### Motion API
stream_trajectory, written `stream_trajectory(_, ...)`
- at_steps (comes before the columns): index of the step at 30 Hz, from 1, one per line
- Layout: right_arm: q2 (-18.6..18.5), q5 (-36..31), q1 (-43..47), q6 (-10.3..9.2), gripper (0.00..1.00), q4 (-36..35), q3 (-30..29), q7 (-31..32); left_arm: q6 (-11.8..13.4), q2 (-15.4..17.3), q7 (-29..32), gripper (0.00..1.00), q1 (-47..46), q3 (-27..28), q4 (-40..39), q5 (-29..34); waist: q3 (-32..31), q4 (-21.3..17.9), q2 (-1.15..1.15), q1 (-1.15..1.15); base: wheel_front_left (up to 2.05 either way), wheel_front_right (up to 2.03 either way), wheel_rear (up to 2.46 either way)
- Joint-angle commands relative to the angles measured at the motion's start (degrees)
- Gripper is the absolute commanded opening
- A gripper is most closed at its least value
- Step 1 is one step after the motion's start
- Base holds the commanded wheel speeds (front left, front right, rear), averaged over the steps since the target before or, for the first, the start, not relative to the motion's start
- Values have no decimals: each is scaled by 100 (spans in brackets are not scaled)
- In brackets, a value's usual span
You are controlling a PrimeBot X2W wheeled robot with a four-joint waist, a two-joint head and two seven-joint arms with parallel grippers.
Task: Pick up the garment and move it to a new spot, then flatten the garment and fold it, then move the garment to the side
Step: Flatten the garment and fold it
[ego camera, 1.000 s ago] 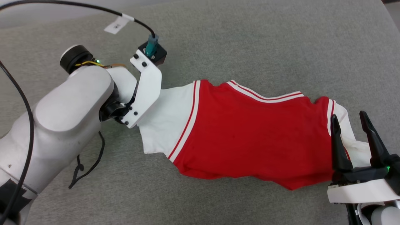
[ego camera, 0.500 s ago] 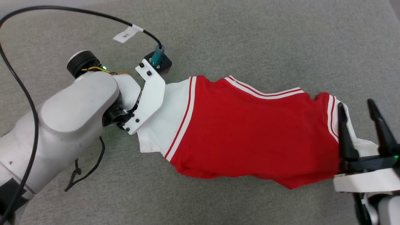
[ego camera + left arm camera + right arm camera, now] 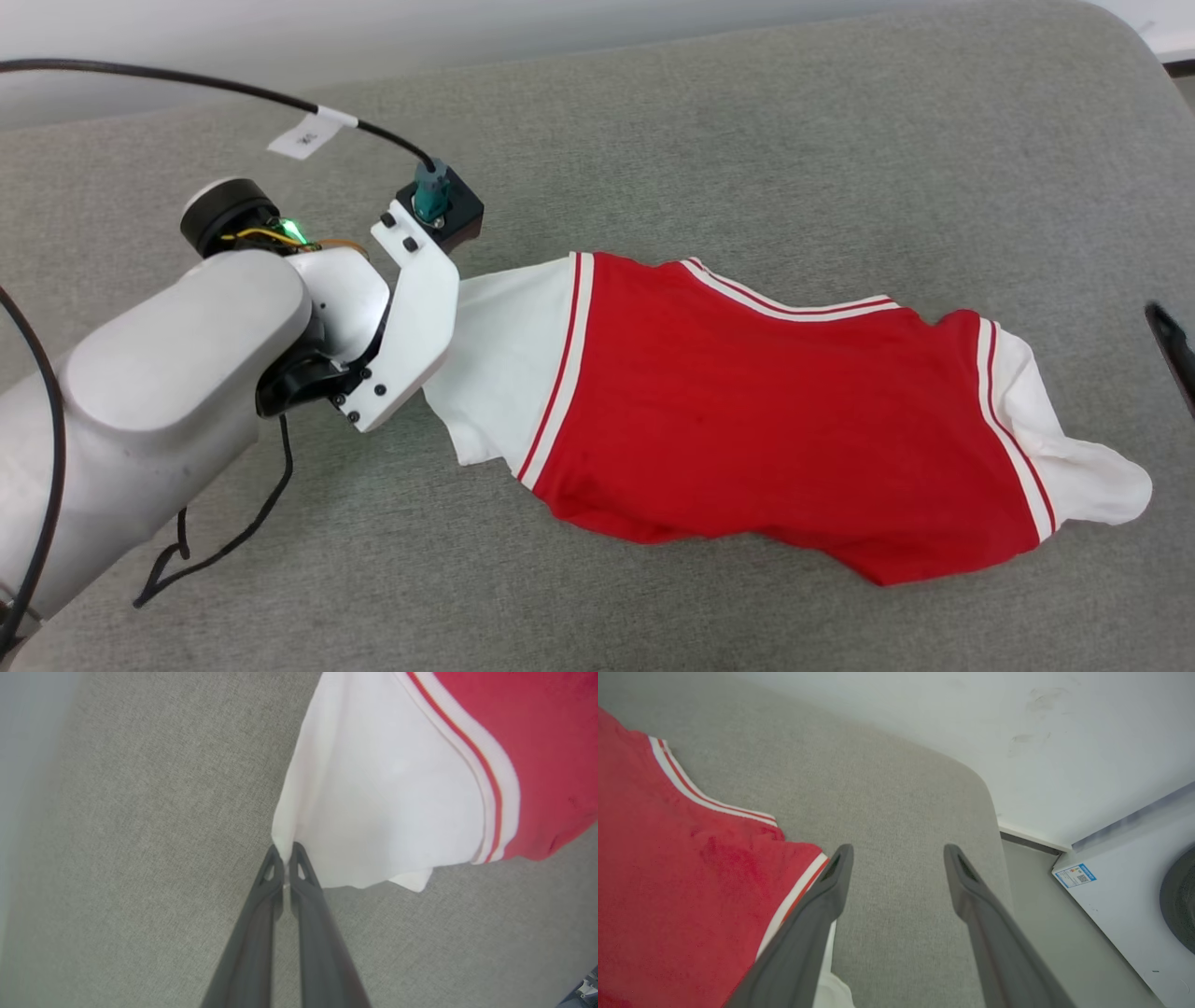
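1. My left pincer (image 3: pixel 283 851) has just gone from wide to shut, and its tips now nip the edge of the shirt's (image 3: pixel 747 411) left sleeve (image 3: pixel 373 788)
2. My right pincer (image 3: pixel 896 854) stays wide and holds nothing. A second ago its fingers straddled the right sleeve (image 3: pixel 1083 467); now it has drawn back, with one dark tip at the right edge of my head view. My head has shifted too, so part of that change is the camera's
3. The shirt lies stretched slantwise across the grey cushion (image 3: pixel 747 140), plain red side up, no print showing. The right sleeve rests on the cloth, and only the nipped edge of the left one is slightly lifted
4. For the task, I judge that the pick-up has only begun, with one sleeve edge gripped. The move to a new spot is not yet done, nor the flattening, the folding or the setting aside. With one sleeve held, a lift would likely let the shirt hang and bunch, so my right pincer probably needs its own hold on the far sleeve
5. Count: one shirt, two sleeves, two pincers, one cushion, one black cable (image 3: pixel 187 84) with one white tag (image 3: pixel 303 140), and one white box (image 3: pixel 1125 896) beside the cushion
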Motion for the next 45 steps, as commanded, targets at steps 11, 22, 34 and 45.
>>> stream_trajectory(11,-2158,2371,-538,-4,100,115,1781,3306,3,-61,-232,0,-93,4,-269,151,285,288,0,0,0,0,0)
stream_trajectory(22,-1378,2313,-1144,-5,100,1264,3038,3246,2,-165,-343,0,-365,-2,-298,237,686,479,0,0,0,0,0)
stream_trajectory(34,-1493,2523,-1537,-7,0,1736,3360,2067,2,-167,-795,0,62,1,-72,155,262,344,0,0,0,0,0)
stream_trajectory(45,-2156,2602,-1453,-6,0,938,2740,1371,26,-24,-1924,0,425,168,108,30,-746,458,0,0,0,0,0)
